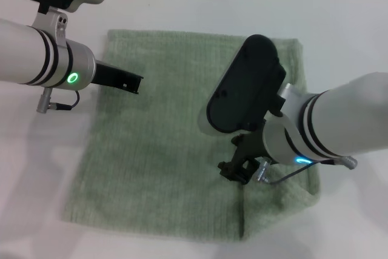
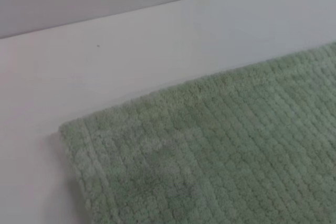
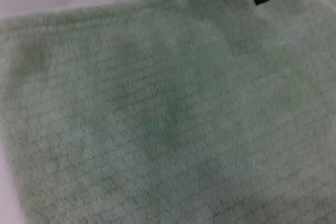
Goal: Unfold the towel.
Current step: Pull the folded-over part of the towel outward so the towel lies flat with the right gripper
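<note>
White table (image 1: 339,34), towel (image 1: 157,168), arms above

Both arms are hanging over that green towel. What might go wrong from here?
Three things, perhaps.
1. The towel has a fold line near its front right part; a grab there might take both layers, leaving it folded.
2. The right gripper sits low over the cloth and might snag it.
3. The left gripper is over the towel's far left part; two uneven pulls might drag the towel across the table.
</note>
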Controlling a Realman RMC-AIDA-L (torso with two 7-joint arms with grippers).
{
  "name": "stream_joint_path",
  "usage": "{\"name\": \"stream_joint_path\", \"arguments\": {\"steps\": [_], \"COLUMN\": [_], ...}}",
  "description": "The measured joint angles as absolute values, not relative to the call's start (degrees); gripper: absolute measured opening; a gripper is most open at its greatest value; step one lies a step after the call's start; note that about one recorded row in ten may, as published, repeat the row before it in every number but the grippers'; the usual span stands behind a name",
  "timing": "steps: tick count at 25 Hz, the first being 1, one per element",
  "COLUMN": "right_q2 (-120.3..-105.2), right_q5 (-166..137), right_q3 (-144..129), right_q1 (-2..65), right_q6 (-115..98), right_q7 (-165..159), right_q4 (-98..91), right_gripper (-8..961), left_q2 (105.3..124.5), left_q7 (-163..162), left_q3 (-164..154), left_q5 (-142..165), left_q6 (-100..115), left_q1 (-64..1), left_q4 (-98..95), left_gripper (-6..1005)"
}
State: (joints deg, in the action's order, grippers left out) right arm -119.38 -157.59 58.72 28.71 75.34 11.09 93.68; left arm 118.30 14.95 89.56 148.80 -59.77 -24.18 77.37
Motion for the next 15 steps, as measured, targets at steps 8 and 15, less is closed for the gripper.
{"name": "stream_joint_path", "arguments": {"steps": [8,15], "right_q2": [-119.26,-119.11], "right_q5": [-155.7,-155.6], "right_q3": [60.8,63.8], "right_q1": [29.8,27.1], "right_q6": [79.8,86.6], "right_q7": [11.1,11.1], "right_q4": [90.7,95.1], "right_gripper": [550,561], "left_q2": [118.25,118.21], "left_q7": [14.9,15.1], "left_q3": [89.6,89.7], "left_q5": [148.8,148.8], "left_q6": [-59.8,-60.1], "left_q1": [-24.1,-24.3], "left_q4": [77.0,77.1], "left_gripper": [-3,-3]}}
